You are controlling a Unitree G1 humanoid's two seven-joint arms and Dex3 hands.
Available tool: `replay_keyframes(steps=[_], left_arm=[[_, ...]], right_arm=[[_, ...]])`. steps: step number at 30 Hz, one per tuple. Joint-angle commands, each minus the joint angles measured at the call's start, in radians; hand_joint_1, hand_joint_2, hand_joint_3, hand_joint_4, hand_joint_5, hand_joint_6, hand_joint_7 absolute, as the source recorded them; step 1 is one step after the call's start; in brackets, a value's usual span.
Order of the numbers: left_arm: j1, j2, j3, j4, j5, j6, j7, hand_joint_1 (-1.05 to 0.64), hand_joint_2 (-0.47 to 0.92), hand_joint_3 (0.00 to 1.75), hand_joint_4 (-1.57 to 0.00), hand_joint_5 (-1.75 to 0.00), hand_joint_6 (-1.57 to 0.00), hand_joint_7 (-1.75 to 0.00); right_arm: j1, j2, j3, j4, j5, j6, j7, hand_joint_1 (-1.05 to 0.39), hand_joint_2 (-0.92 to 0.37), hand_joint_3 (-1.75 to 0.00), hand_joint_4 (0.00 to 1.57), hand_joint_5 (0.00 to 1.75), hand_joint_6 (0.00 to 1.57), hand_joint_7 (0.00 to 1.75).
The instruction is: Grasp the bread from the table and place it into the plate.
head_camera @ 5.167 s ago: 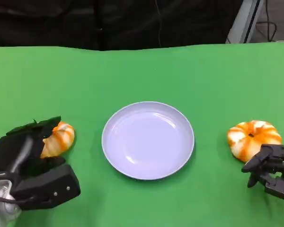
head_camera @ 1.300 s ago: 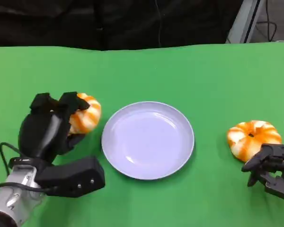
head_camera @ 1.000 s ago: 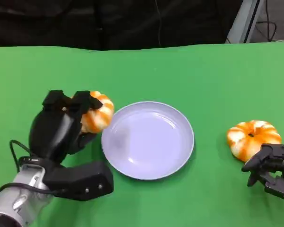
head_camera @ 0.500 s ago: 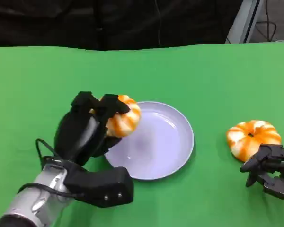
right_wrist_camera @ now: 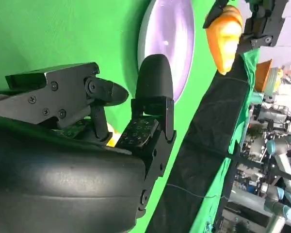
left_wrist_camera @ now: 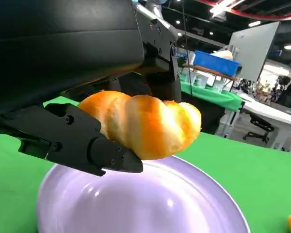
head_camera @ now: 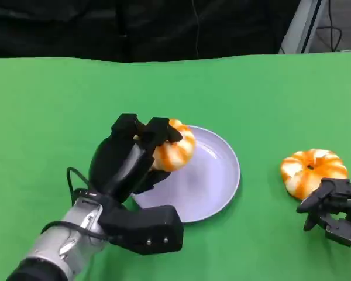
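Currently the left hand (head_camera: 131,161) grasps the bread (head_camera: 174,152), a ridged orange-and-white roll, holding it clear above the near-left part of the plate (head_camera: 219,187). The roll is probably light and soft, so firm pressure could dent it; the fingers (left_wrist_camera: 94,145) bear on its flanks, which suits its rounded form. The right hand (head_camera: 333,211) rests with fingers loosely apart, grasping nothing, just beside a second roll (head_camera: 313,170).
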Motion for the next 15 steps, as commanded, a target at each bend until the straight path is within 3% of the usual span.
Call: replay_keyframes(steps=[1,15], left_arm=[[-0.031,-0.008,-0.004,0.036,-0.005,-0.012,-0.014,-0.05,0.92,0.25,-0.23,-1.61,-0.3,-1.38],[-0.096,-0.057,-0.031,0.149,-0.003,-0.04,-0.021,-0.07,0.92,0.17,-0.18,-1.68,-0.29,-1.41]], right_arm=[[0.0,-0.014,0.003,-0.001,-0.012,-0.005,-0.018,0.04,-0.88,-0.53,0.86,1.37,0.97,0.87],[0.001,-0.009,0.003,-0.001,-0.012,-0.014,-0.02,0.05,-0.87,-0.55,0.87,1.36,0.97,0.87]])
